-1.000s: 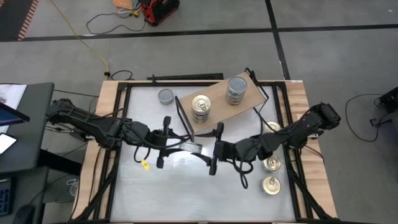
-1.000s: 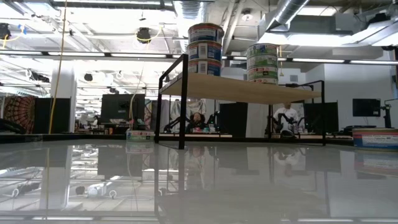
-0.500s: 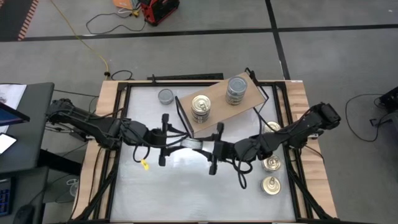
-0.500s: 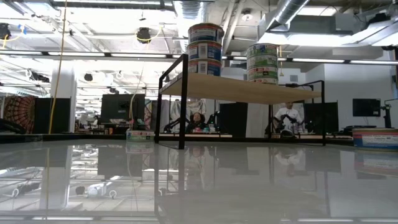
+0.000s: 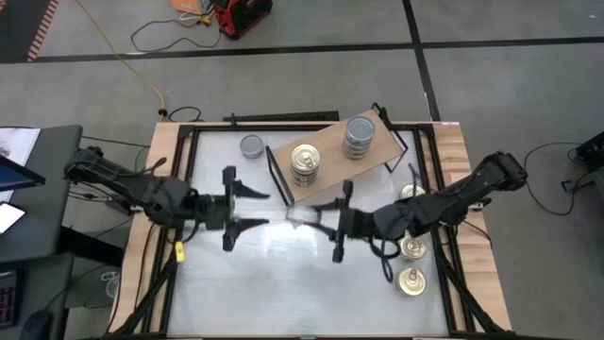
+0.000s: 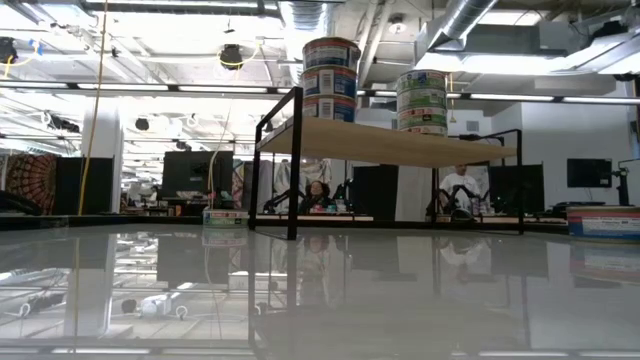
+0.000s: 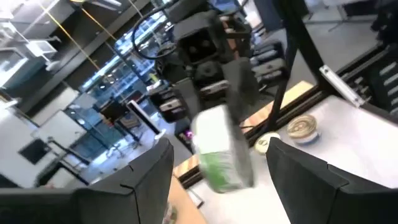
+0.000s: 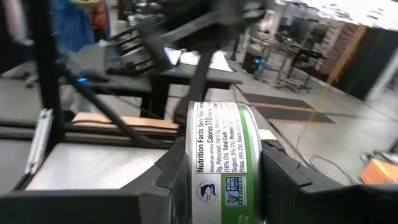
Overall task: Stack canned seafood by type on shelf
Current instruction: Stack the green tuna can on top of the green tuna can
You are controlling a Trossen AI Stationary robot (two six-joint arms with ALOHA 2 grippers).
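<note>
since a second ago a handover has completed over the middle of the table. the green-labelled tin (image 5: 304, 213), then between both grippers, now sits in the right gripper (image 5: 321, 217) alone, pinched across its flat faces so the label faces the right wrist camera (image 8: 221, 163). the left gripper (image 5: 247, 207) has drawn back toward its own side and stands clear of the tin, fingers spread and empty; its wrist view shows the tin (image 7: 221, 155) out beyond its fingertips, carried by the other arm.

we judge that the tin is now on the side from which the shelf (image 5: 332, 148) is easier to reach, so the placing step can follow.

pose: both arms stretch high and nearly level toward the table centre, grippers facing each other with a clear gap between them. the right gripper holds the tin just in front of the shelf's near edge.

the shelf carries two stacks: a gold-lidded stack (image 5: 305, 163) and a grey-topped stack (image 5: 359, 136) (three tins each in the low view). one grey-topped tin (image 5: 251, 146) sits on the table beside the shelf, and gold-lidded tins (image 5: 411, 280) wait near the right edge.
</note>
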